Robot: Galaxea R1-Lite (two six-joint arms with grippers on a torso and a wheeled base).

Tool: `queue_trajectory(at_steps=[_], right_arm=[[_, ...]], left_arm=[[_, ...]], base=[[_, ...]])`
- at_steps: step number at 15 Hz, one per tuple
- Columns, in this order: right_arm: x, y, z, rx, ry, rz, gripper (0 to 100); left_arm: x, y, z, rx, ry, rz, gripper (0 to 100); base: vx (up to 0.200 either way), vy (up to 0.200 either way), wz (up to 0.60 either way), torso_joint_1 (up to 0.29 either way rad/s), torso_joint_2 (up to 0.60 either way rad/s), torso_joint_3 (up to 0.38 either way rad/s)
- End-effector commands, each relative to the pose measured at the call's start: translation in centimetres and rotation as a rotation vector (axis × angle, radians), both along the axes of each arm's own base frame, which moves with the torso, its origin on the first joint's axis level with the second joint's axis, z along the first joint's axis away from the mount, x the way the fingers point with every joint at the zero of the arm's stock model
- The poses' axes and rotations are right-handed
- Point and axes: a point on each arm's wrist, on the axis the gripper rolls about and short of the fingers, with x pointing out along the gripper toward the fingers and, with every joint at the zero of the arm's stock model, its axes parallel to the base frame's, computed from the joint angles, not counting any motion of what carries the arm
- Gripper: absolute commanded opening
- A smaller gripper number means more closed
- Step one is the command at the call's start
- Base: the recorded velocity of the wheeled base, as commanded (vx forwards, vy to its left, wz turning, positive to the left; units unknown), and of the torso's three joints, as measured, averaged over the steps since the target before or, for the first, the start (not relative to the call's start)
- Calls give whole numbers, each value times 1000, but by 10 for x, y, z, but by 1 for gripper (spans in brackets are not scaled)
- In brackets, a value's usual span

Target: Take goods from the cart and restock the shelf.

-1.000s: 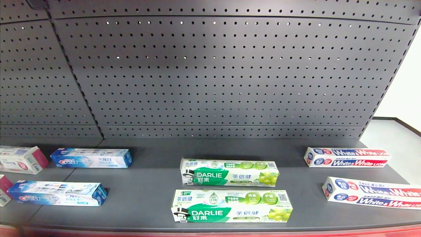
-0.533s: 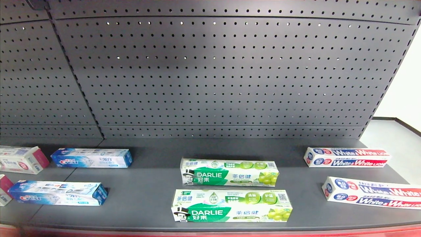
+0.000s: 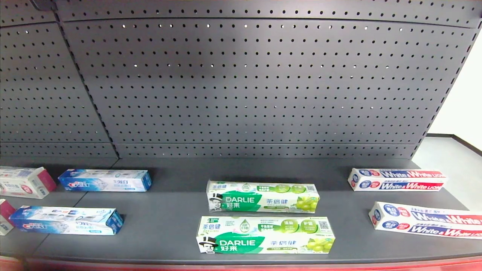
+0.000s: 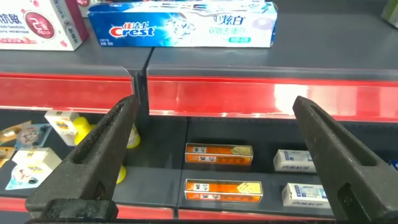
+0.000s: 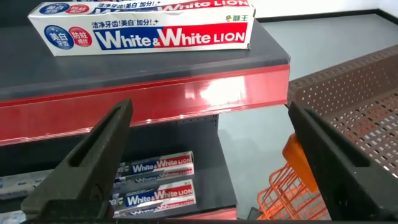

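The shelf [image 3: 169, 210] holds toothpaste boxes lying flat in pairs: blue boxes [image 3: 104, 180] at the left, green boxes [image 3: 263, 197] in the middle, and white boxes [image 3: 397, 180] with red and blue lettering at the right. The left claw [image 4: 214, 162] gapes wide and empty before the shelf's red front edge [image 4: 249, 96], a blue box just behind it. The right claw [image 5: 211, 168], equally spread and empty, faces a white box near the shelf's end.

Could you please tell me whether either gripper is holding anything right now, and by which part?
Nothing is held: the left gripper and the right gripper both stand open, with nothing between their fingers.
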Motion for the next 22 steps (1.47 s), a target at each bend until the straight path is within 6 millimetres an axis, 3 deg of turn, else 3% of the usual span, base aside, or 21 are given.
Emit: queue_trajectory(at_steps=[1, 22], right_arm=[[0, 0, 0, -1, 3, 0, 100], [0, 0, 0, -1, 3, 0, 100]], left_arm=[[0, 0, 0, -2, 4, 0, 100], [0, 0, 0, -1, 4, 2, 100]], base=[[-200, 0, 0, 17, 2, 2], [0, 0, 0, 0, 0, 0]])
